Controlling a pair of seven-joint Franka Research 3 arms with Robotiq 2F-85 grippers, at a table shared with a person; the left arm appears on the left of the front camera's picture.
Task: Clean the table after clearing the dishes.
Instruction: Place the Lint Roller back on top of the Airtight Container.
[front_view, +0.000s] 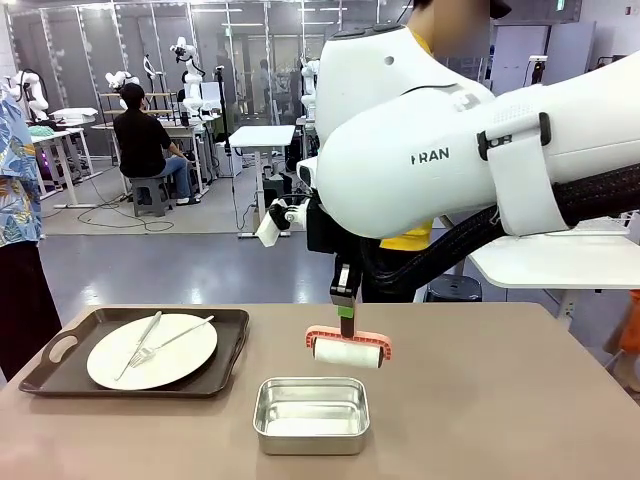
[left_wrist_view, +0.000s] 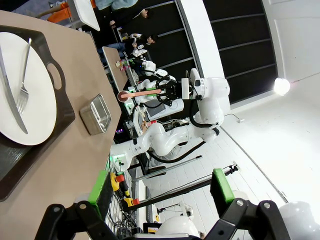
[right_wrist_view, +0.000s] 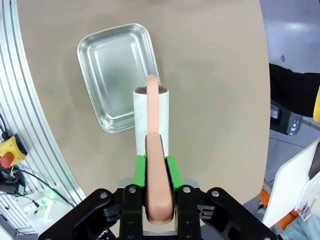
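Front view: a brown table (front_view: 480, 400) seen from the robot's side, with a large white right arm (front_view: 450, 150) reaching in from the right across the upper picture.
Dishes: a dark brown tray (front_view: 232, 350) with cut-out handles sits on the left part of the table. On it lies a round white plate (front_view: 190, 350), with a silver fork (front_view: 170, 340) and knife (front_view: 138, 345) lying side by side across it.
Steel pan: a small rectangular steel pan (front_view: 311, 435) stands near the middle of the table toward the robot's edge, just right of the tray and apart from it.
Right hand: the right hand (front_view: 345, 300) points down over the table centre, clamped on the pink handle of a lint roller (front_view: 348, 350).
Roller position: its white roll hangs level just beyond the pan's far rim. It does not touch the table.
Right wrist view: the green pads press both sides of the pink handle at the right hand (right_wrist_view: 156, 170). The lint roller (right_wrist_view: 152, 115) extends away, its tip over the edge of the steel pan (right_wrist_view: 112, 70), with bare table (right_wrist_view: 215, 100) around.
Left wrist view: the left hand (left_wrist_view: 161, 189) has its green pads wide apart with nothing between them, held off beside the table (left_wrist_view: 85, 65).
Left wrist view, farther off: the tray (left_wrist_view: 65, 112), plate (left_wrist_view: 35, 100) and pan (left_wrist_view: 97, 114) appear sideways.
Person: a person (front_view: 415, 240) in a yellow top stands at the far side, mostly hidden by the arm.
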